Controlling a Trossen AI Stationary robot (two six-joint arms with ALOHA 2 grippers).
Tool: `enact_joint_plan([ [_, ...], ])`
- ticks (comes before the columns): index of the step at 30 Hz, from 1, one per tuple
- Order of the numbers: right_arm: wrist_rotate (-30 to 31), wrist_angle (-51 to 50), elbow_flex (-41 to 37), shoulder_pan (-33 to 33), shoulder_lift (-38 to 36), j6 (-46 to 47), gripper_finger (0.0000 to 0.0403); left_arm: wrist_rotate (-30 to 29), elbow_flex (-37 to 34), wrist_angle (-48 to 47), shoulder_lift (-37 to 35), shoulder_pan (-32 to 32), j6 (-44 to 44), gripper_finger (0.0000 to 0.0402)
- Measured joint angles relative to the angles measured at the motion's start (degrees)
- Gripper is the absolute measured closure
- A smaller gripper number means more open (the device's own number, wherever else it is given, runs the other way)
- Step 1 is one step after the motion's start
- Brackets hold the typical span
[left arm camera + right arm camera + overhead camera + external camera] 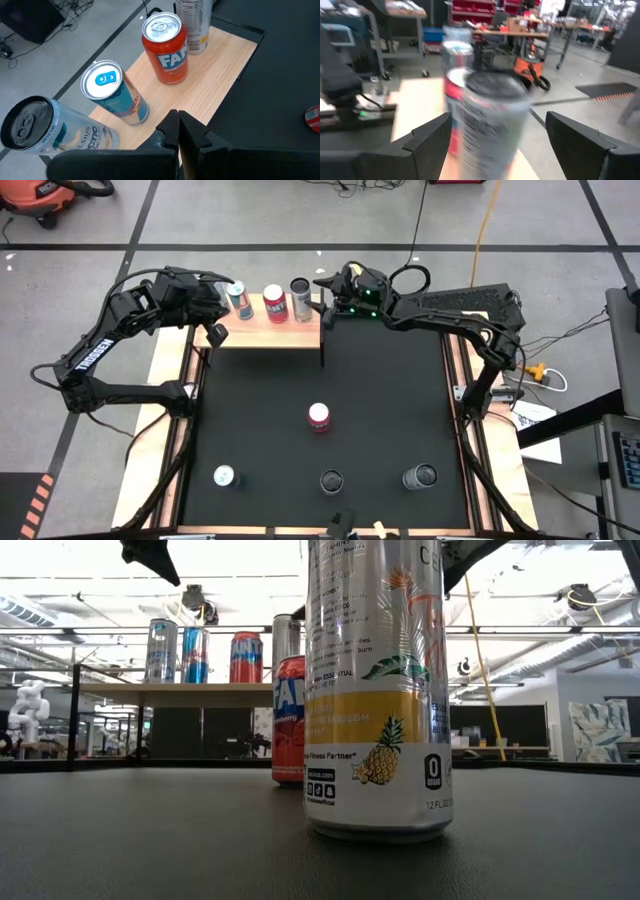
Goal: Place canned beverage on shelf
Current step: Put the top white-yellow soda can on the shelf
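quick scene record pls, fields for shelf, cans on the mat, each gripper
shelf: light-wood board at the mat's far edge
on shelf: four cans, including blue can, red can, silver can
on mat: red-topped can mid-mat, three cans along the near edge
left gripper: shut, empty, over the shelf's front edge
right gripper: open around the silver can, not gripping

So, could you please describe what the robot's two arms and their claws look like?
Both arms are dark, nearly black, jointed links. The left arm carries white TROSSEN lettering along one link. The right arm shows small green lights near its wrist, with black cabling looping over it. Each ends in a two-finger claw with broad, flat black fingers.
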Motion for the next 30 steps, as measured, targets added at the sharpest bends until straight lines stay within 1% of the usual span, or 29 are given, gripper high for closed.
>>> enact_joint_plan([
  [6, -0.15, 0.94, 0.00, -0.58, 1.53, -0.01, 0.0101, 0.00, -0.02, 0.00, 0.00, 0.00, 0.02, 0.0401],
  [10, -3.11, 1.04, 0.00, -0.71, 1.69, -0.18, 0.0101, 0.00, -0.02, 0.00, 0.00, 0.00, 0.04, 0.0401],
  [14, -3.03, 2.67, 0.00, -0.81, 1.61, -0.05, 0.0101, 0.00, -0.02, 0.01, 0.00, 0.00, 0.05, 0.0401],
  [21, -3.05, 2.66, 0.00, -0.82, 1.64, 0.13, 0.0101, 0.00, 0.00, 0.04, 0.00, 0.00, 0.07, 0.0401],
  [30, -2.99, 5.86, 0.00, -0.93, 1.64, 2.88, 0.0101, 0.00, -0.02, 0.09, 0.00, 0.00, 0.07, 0.0401],
])
